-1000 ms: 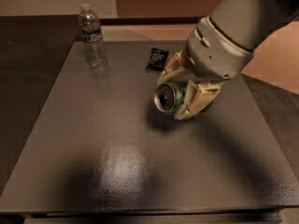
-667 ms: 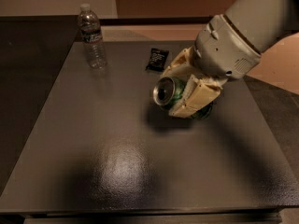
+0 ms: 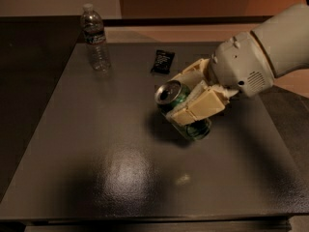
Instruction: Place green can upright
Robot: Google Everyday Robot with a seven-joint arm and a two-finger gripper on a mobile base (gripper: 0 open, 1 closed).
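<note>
The green can (image 3: 179, 103), dark green with a silver pull-tab top, is tilted with its top pointing up and to the left. Its lower end is close to the dark table (image 3: 96, 144), right of centre. My gripper (image 3: 186, 98) comes in from the right on a white arm and is shut on the can. One cream finger (image 3: 200, 108) crosses the can's front side and the other (image 3: 190, 71) lies behind it.
A clear plastic water bottle (image 3: 94, 38) stands upright at the table's back left. A small black packet (image 3: 162, 62) lies at the back centre, just behind the can. The table's right edge runs under my arm.
The arm has swung round and the can has turned from lying almost level toward upright, with its top now raised up and left.
</note>
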